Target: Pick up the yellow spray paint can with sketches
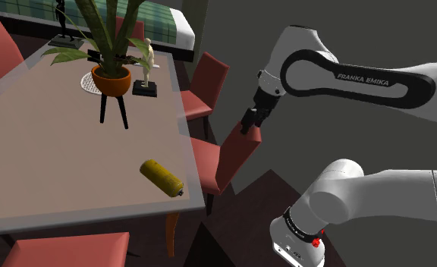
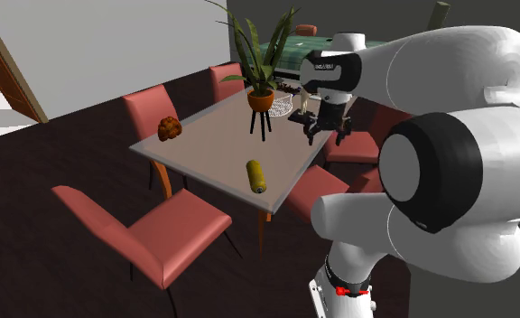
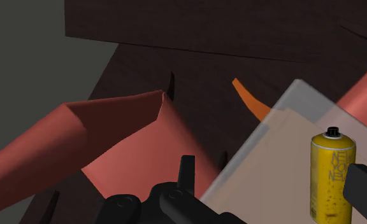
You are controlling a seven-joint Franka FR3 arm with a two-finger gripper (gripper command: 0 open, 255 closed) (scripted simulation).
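A yellow spray paint can [image 1: 161, 177] with a black cap and dark sketches lies on its side near the table's [image 1: 58, 152] front corner. In the second exterior view the can [image 2: 255, 175] rests close to the table's [image 2: 213, 135] near edge. My black gripper [image 1: 251, 121] hangs off the table's side, above a red chair [image 1: 232, 155], to the right of the can in the shoulder view. It is open and holds nothing [image 2: 324, 132]. In the wrist view the can [image 3: 332, 175] lies ahead, close to one finger [image 3: 364, 188]; the other finger [image 3: 187, 172] stands far apart from it.
An orange pot [image 1: 111, 80] with a tall plant on a black stand and a pale figurine [image 1: 146, 68] occupy the table's far part. A brown lump [image 2: 168, 128] lies at another corner. Red chairs [image 2: 159, 235] ring the table. A green-checked bed [image 1: 149, 15] sits behind.
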